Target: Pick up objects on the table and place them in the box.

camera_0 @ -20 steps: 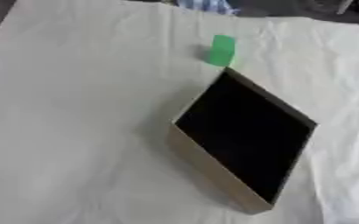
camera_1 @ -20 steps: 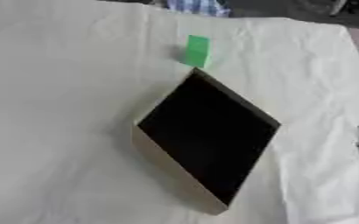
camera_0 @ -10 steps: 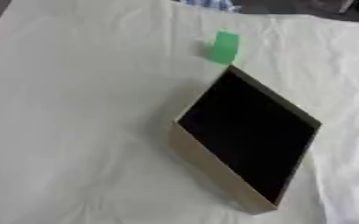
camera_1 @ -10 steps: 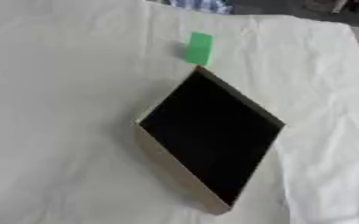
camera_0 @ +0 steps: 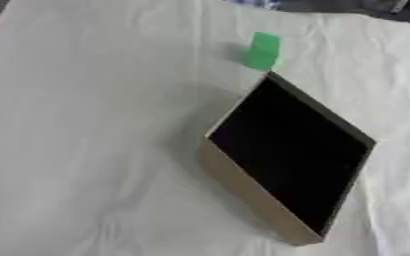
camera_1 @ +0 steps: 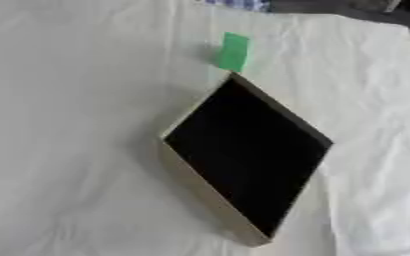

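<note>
Box [camera_0: 243, 187], tan-walled with a black interior, lies cornerwise at centre frame, running to the lower right, on the white-clothed desk [camera_0: 77, 150]. Interior appears dark; contents cannot be made out. Green block [camera_0: 263, 50] stands upright at upper centre, just beyond the box's far corner, apart from it. Neither robot hand appears in either view; their state cannot be told.

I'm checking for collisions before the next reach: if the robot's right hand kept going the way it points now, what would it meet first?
That cannot be judged: neither hand shows in either eye view. The green block, the tan box with a dark inside and the white cloth-covered table are visible.
</note>
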### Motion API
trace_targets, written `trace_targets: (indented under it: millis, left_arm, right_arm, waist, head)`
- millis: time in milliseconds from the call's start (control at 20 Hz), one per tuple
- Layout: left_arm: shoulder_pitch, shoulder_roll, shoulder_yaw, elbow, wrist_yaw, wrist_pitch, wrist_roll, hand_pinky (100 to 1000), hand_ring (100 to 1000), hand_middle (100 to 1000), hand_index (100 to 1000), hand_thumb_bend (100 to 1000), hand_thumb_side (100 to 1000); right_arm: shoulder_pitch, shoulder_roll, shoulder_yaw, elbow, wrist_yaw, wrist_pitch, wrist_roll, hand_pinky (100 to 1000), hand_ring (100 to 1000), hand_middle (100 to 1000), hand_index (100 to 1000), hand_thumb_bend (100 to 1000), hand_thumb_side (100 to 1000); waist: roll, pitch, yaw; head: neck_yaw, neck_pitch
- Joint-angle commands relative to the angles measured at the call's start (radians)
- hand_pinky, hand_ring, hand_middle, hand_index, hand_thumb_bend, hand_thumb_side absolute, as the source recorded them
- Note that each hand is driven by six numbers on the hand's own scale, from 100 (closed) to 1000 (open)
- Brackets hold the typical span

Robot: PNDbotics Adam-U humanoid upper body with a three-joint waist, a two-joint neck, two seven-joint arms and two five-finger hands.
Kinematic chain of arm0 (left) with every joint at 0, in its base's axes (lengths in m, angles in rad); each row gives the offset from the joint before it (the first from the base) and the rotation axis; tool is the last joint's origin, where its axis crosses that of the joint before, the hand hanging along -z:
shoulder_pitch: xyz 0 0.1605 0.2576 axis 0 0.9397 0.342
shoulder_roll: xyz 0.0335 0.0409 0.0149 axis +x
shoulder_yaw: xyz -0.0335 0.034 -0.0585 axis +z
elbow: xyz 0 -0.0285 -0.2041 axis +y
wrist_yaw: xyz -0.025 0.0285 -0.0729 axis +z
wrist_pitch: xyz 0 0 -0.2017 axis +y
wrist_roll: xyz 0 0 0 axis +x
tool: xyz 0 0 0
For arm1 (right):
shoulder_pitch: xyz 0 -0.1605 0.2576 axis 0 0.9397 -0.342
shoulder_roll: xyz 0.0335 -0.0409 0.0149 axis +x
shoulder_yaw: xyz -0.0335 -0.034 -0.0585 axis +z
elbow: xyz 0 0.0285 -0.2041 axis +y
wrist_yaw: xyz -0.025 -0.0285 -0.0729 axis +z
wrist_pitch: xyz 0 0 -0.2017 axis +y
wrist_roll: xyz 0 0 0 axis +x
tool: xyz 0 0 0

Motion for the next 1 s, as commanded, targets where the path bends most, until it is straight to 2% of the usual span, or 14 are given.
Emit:
trace_targets:
  millis: [50, 200, 350, 500, 700, 750, 800, 1000]
  left_arm:
    - [-0.008, 0.026, -0.005, -0.018, 0.003, -0.001, -0.009, 549, 629, 630, 745, 101, 610]
    - [-0.009, 0.027, -0.010, -0.018, 0.007, 0.001, -0.014, 550, 629, 630, 745, 101, 610]
    - [-0.008, 0.028, -0.015, -0.018, 0.013, 0.002, -0.022, 550, 629, 631, 745, 100, 609]
    - [-0.008, 0.029, -0.020, -0.018, 0.018, 0.003, -0.028, 550, 630, 631, 745, 100, 609]
    - [-0.006, 0.030, -0.029, -0.018, 0.024, 0.003, -0.042, 550, 630, 631, 745, 100, 610]
    - [-0.005, 0.030, -0.030, -0.018, 0.026, 0.003, -0.044, 550, 630, 631, 745, 100, 610]
    - [-0.004, 0.029, -0.031, -0.018, 0.027, 0.004, -0.046, 550, 630, 631, 745, 100, 610]
    - [-0.002, 0.028, -0.035, -0.018, 0.032, 0.004, -0.053, 551, 630, 631, 745, 100, 610]
  right_arm:
    - [-0.049, -0.106, 0.018, 0.064, 0.020, 0.066, 0.084, 782, 842, 817, 867, 100, 844]
    - [-0.117, -0.136, 0.063, 0.205, 0.065, 0.066, 0.160, 802, 861, 833, 879, 100, 888]
    - [-0.199, -0.126, 0.105, 0.357, 0.108, 0.026, 0.226, 820, 879, 850, 887, 100, 934]
    - [-0.283, -0.100, 0.143, 0.507, 0.154, -0.040, 0.296, 837, 899, 868, 896, 100, 975]
    - [-0.393, -0.044, 0.181, 0.701, 0.242, -0.129, 0.390, 851, 910, 875, 899, 100, 982]
    - [-0.419, -0.025, 0.185, 0.747, 0.269, -0.151, 0.409, 853, 911, 873, 899, 100, 954]
    - [-0.445, -0.006, 0.189, 0.791, 0.298, -0.176, 0.426, 854, 911, 874, 898, 100, 974]
    - [-0.514, 0.061, 0.189, 0.908, 0.384, -0.263, 0.448, 845, 895, 857, 887, 100, 969]
  waist:
    - [0.004, -0.026, 0.002]
    - [0.004, -0.035, 0.006]
    - [0.004, -0.044, 0.009]
    - [0.005, -0.051, 0.011]
    - [0.008, -0.062, 0.008]
    - [0.009, -0.064, 0.006]
    - [0.010, -0.066, 0.005]
    - [0.014, -0.073, -0.001]
  head:
    - [-0.005, -0.001]
    - [-0.009, 0.004]
    - [-0.012, 0.009]
    - [-0.013, 0.015]
    - [-0.013, 0.023]
    - [-0.012, 0.024]
    - [-0.013, 0.026]
    - [-0.018, 0.029]
